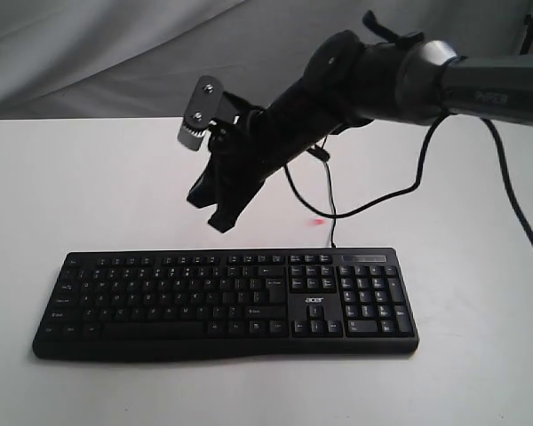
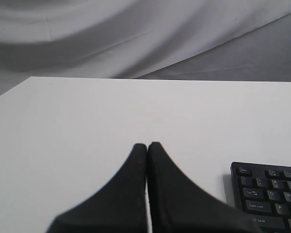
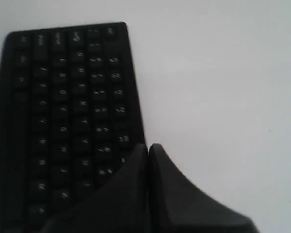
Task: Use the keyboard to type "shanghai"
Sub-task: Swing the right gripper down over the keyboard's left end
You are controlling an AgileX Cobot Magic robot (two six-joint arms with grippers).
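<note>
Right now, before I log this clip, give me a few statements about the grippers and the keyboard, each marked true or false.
1. The right gripper has its jaws closed together. True.
2. The right gripper is pressing a key on the number pad. False: in the exterior view it hangs clear of the keyboard, near the rear edge of the letter section and far from the number pad.
3. The keyboard shows a white acer logo. True.
4. The left gripper is wide open above the keys. False: it is shut and sits over the bare white table, beside one end of the keyboard.
</note>
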